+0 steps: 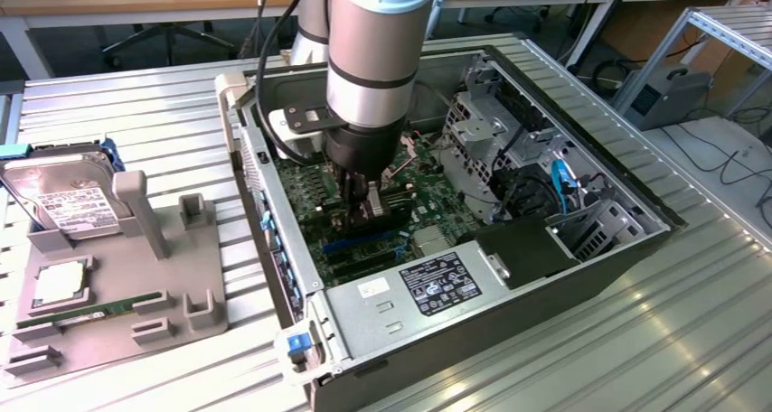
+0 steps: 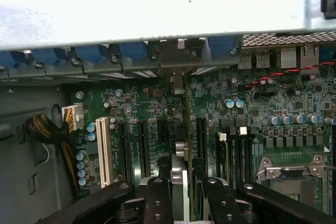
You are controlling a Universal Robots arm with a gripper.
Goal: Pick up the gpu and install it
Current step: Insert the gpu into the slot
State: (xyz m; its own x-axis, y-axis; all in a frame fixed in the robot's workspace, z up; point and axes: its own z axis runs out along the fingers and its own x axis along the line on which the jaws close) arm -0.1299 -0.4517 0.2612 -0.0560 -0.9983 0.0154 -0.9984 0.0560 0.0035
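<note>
Inside the open case: your claw [image 1: 365, 211] is down among the slots of the motherboard [image 1: 417, 182], deep in the computer case [image 1: 603, 249] that lies on its side on the worktop [image 1: 121, 114].
Claw state: you have the fingers [image 2: 157, 198] closed partway on the gpu [image 2: 181, 145], which the wrist view meets edge-on as a thin upright card between them.
Where the gpu is: it stands on edge over the board, running from the claw toward the rear wall of the case, its far end close to the row of blue slot clips [image 2: 89, 55] and the bracket openings.
Step in hand: you are in the install step, judging by the lowered arm and the card held over the expansion slots [image 2: 143, 148]; pickup looks done.
Seating: you cannot tell from these views whether the card's edge is already in a slot or only just above one.
What the next move calls for: a straight, square press along the slot line, with the metal end lined up at the rear opening; any tilt would likely bind the card.
On the worktop: the grey holder tray [image 1: 108, 322] carries the hard drive [image 1: 67, 202] and the green memory stick [image 1: 97, 310], well apart from the case.
</note>
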